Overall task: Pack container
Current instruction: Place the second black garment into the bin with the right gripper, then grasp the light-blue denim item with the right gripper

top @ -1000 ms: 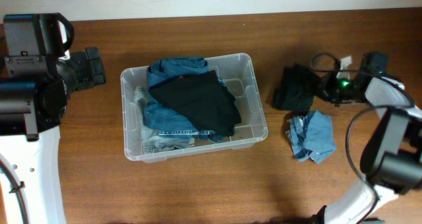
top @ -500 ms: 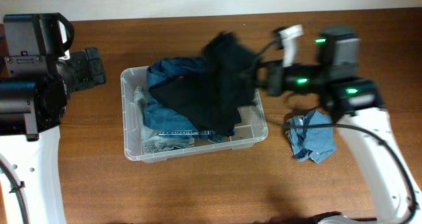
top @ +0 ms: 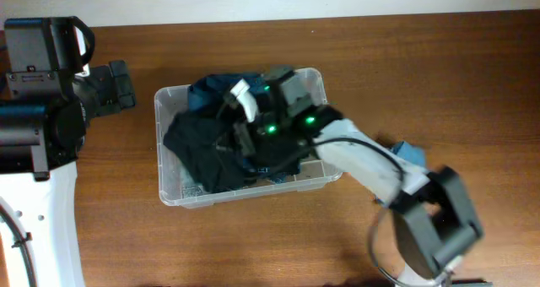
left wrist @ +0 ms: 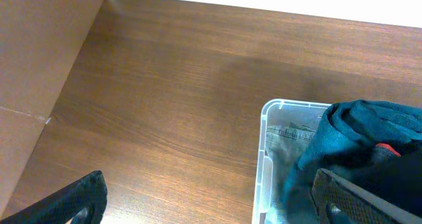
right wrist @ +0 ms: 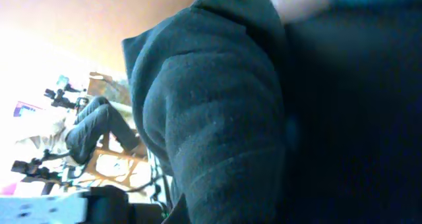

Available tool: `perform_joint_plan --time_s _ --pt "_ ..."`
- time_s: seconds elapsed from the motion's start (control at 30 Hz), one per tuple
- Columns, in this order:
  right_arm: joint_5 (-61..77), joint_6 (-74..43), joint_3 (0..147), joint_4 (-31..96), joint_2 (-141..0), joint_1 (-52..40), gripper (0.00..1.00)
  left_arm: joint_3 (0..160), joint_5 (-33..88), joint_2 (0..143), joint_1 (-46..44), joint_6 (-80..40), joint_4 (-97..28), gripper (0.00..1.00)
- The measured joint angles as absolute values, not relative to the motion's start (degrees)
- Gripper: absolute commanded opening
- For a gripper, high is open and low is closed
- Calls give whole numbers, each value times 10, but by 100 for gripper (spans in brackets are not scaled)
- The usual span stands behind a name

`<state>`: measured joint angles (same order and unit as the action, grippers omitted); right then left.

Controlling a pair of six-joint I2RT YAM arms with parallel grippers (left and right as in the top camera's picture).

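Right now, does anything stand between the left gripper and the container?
Nothing visible does: only bare wooden table separates the left gripper from the nearest wall of the container.

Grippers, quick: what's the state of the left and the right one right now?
Left gripper: open, holding nothing.
Right gripper: buried in the black garment over the clear plastic container; jaws hidden, cannot be told.
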<state>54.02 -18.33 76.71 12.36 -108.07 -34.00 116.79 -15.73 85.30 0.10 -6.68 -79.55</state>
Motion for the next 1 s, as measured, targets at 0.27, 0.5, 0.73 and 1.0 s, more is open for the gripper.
perform_joint_plan --time_s 0.27,0.5,0.73,1.0 --pt "460 -225 774 164 -1133 -373 59 1168 -157 853 1 -67 -795 99" --pt "421 -211 769 247 -1036 -344 74 1168 -157 853 1 -67 -795 100" --pt "355 -206 773 412 -794 -163 99 1168 -157 853 1 -67 -795 99" --pt "269 -195 747 538 -822 182 98 1168 -157 853 1 -67 -795 99"
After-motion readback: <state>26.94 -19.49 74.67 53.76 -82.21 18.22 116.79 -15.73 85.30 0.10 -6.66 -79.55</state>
